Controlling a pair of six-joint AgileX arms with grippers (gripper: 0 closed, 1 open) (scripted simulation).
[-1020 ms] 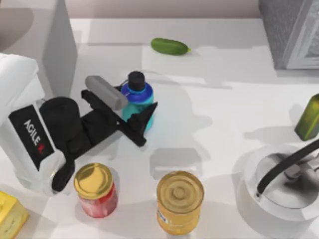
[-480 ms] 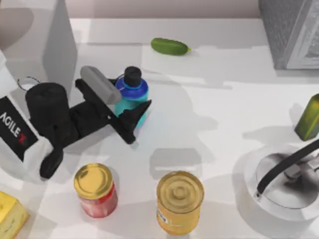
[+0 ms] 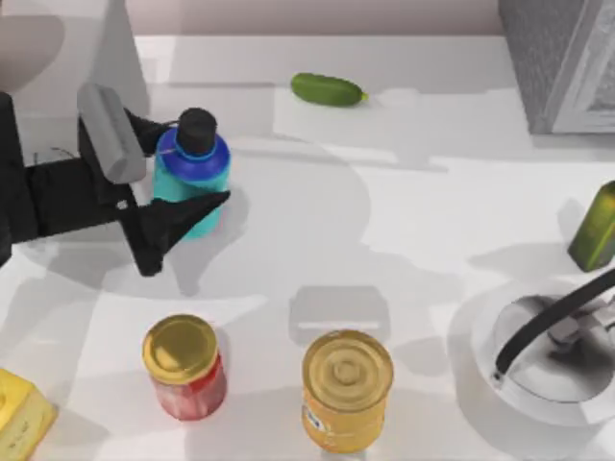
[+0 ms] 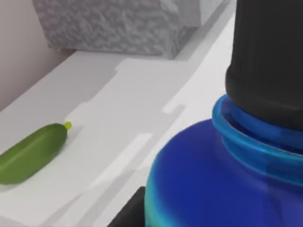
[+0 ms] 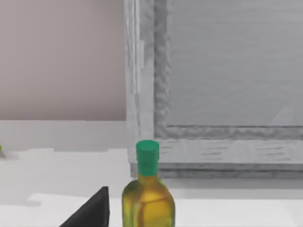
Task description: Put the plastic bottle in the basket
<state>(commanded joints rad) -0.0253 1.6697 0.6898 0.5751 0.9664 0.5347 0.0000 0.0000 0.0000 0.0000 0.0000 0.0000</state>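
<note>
Left claw (image 3: 178, 182) clenched on plastic bottle (image 3: 192, 173), near bench's left edge.
Risks slipping sideways from shallow grip; carry heads left, away from basket (image 3: 553, 370) at right edge.

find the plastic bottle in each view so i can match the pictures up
Top view: the plastic bottle stands upright at the table's left, between the fingers of the left claw.
Left wrist view: the bottle's blue shoulder and black cap loom very close to the camera.
Right wrist view: not in it; the bottle here is the olive-green bottle.
Shared landmark: the cucumber, also seen from the left wrist.
</note>
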